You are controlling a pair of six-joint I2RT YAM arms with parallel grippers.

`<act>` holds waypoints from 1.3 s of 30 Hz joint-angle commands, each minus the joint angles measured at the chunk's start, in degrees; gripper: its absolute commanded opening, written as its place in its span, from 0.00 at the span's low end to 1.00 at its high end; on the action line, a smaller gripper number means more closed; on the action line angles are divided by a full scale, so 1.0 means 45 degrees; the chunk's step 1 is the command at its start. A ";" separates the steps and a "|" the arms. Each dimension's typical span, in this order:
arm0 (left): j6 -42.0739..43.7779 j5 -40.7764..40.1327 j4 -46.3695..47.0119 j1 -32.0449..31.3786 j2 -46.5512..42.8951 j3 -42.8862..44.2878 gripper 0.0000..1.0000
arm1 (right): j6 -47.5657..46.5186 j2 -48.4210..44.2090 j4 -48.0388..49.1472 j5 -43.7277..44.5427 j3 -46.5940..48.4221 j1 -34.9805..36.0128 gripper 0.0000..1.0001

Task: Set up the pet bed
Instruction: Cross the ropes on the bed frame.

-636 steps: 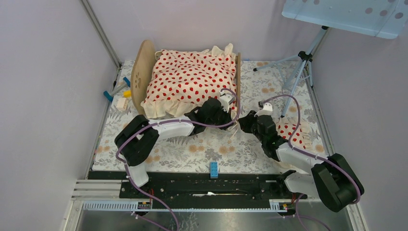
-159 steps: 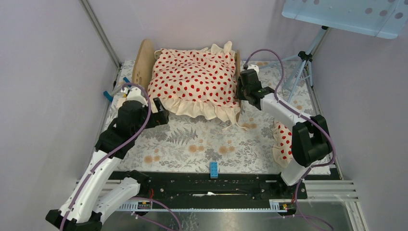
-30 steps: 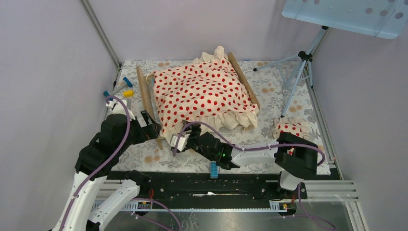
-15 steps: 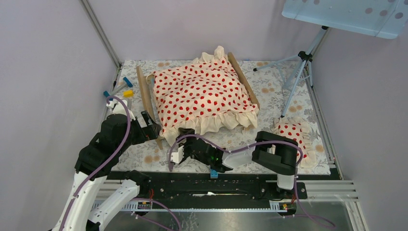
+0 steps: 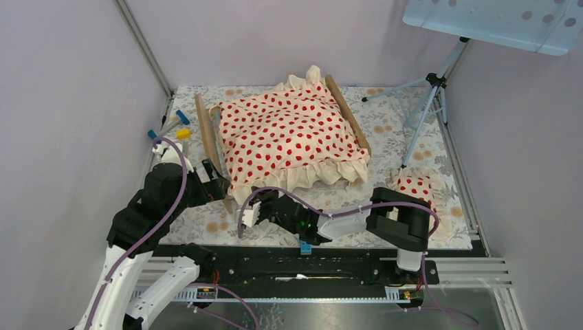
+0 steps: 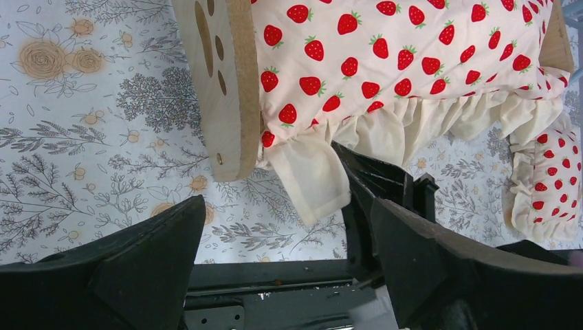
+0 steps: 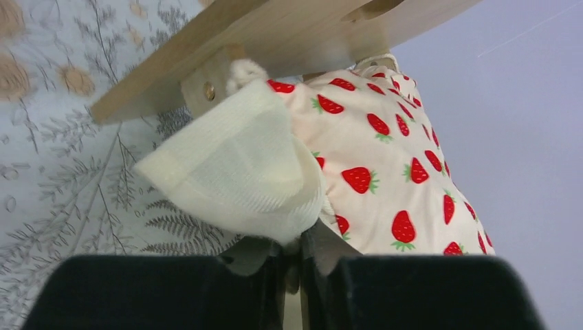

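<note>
Two grippers, one grab. Left side first: my left gripper (image 5: 214,180) is hanging wide open and holding nothing, just beside the near corner of the bed (image 5: 205,134). The bed is sitting angled at the back-middle of the mat (image 5: 213,225), in the same pose as a second ago. The blanket (image 5: 289,134) is covering the whole top. Its ruffle is spilling over the near side, and one plain cream flap (image 7: 234,165) is drooping off by the left end board (image 6: 230,82).

That flap is what's changing. A second ago my right gripper (image 5: 258,203) was poking in under the ruffle. Half a second ago it was backed off with jaws apart. Now it's in again and pinching. The wrist view is showing cream cloth caught between nearly shut jaws, right under the end board's corner. I'm reading this as a fresh grip on the blanket corner, not on the frame.

For the task, I'm probably getting ready to tug that corner straight or tuck it in. The bite is looking thin, just the flap's edge, so it could be slipping out on a hard pull.

The pillow (image 5: 414,187) is lying far right on the mat, well apart from the bed and not yet placed.
</note>
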 commanded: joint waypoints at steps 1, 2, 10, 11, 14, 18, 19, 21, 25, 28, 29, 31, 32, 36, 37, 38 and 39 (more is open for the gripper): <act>0.0160 -0.0223 0.0279 0.0068 0.0025 0.0324 0.99 | 0.2076 -0.0987 -0.0593 -0.0506 0.0544 0.0132 0.09; 0.0160 -0.0225 0.0290 0.0068 0.0025 0.0294 0.99 | 0.2351 -0.0963 -0.0657 -0.0349 0.0651 0.0114 0.07; 0.0422 -0.0392 0.0326 0.0068 0.0370 0.0654 0.99 | 0.7043 -0.1629 -0.2940 -0.0431 0.2181 -0.1242 0.00; 0.0484 -0.0412 0.0379 0.0068 0.0471 0.0748 0.99 | 0.7581 -0.1739 -0.3289 -0.0543 0.2305 -0.1511 0.00; 0.0780 -0.0488 0.0543 0.0068 0.0877 0.1097 0.99 | 0.9199 -0.1938 -0.4615 -0.0769 0.3069 -0.2310 0.00; 0.1357 -0.0473 0.0837 0.0068 0.1633 0.1538 0.99 | 1.1267 -0.1754 -0.6753 -0.1383 0.4389 -0.3466 0.01; 0.1519 -0.0439 0.0870 0.0068 0.1896 0.1640 0.99 | 1.1715 -0.1666 -0.7171 -0.1543 0.4694 -0.3700 0.01; 0.1933 -0.0367 0.0955 0.0068 0.2463 0.1881 0.99 | 1.2602 -0.1477 -0.7835 -0.2074 0.5180 -0.4228 0.00; 0.2737 -0.0258 0.1477 0.0068 0.3556 0.2141 0.97 | 1.4711 -0.1146 -0.8432 -0.3036 0.5839 -0.5227 0.00; 0.3395 0.0285 0.2309 0.0068 0.4161 0.2357 0.95 | 1.5892 -0.0764 -0.9047 -0.4021 0.6585 -0.5931 0.00; 0.3597 0.0493 0.2619 0.0068 0.4326 0.2436 0.95 | 1.6178 -0.0649 -0.9243 -0.4412 0.6802 -0.6130 0.00; 0.3923 0.0844 0.3282 0.0068 0.4641 0.2514 0.93 | 1.6592 -0.0382 -0.9658 -0.4863 0.7342 -0.6472 0.00; 0.4071 0.1005 0.3661 0.0068 0.4813 0.2519 0.91 | 1.6756 -0.0277 -0.9896 -0.5045 0.7544 -0.6632 0.00; 0.4151 0.1604 0.4349 0.0068 0.5947 0.2741 0.78 | 1.7295 0.0022 -0.9914 -0.5985 0.7863 -0.7070 0.00; 0.4119 0.1801 0.4417 0.0068 0.6322 0.2818 0.77 | 1.7410 0.0096 -0.9930 -0.6183 0.7926 -0.7132 0.00; 0.4047 0.2081 0.4496 0.0068 0.6783 0.2872 0.76 | 1.7560 0.0183 -0.9973 -0.6403 0.8005 -0.7227 0.00; 0.4003 0.2417 0.4623 0.0068 0.6959 0.2903 0.75 | 1.7626 0.0258 -1.0054 -0.6634 0.8122 -0.7308 0.00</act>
